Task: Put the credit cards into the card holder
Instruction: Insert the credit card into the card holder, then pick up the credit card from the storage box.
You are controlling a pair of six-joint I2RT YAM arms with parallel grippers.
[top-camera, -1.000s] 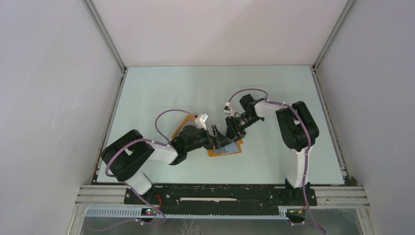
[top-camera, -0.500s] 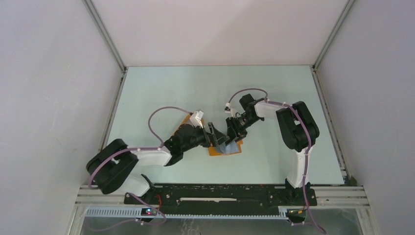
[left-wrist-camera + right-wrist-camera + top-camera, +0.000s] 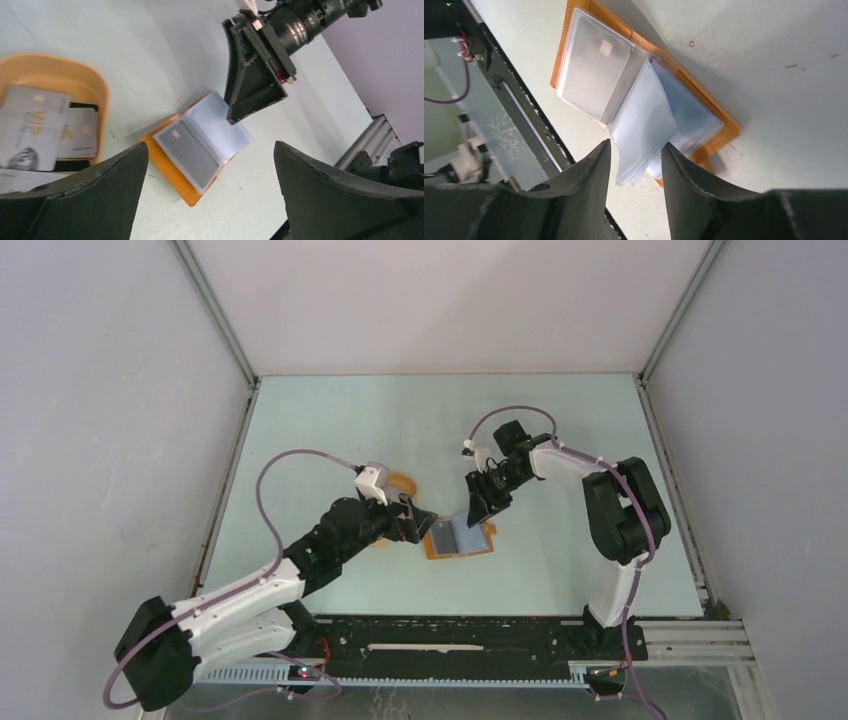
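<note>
- Table [image 3: 350, 420] — pale green, carries everything.
- Your left gripper [image 3: 412, 525] — jaws wide apart, empty, just left of the card holder [image 3: 165, 167].
- Your right gripper [image 3: 636, 150] — fingers partway apart around the holder's loose clear sleeves; you cannot tell whether they pinch.
- Orange tray [image 3: 60, 67], left of the holder.
- Card holder lies open, mid-table.
- Credit cards [image 3: 32, 125]: several in the tray, one sleeved in the holder.

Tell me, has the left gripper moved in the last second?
Yes: the left gripper has backed off leftward, from over the card holder to just beside it.
</note>
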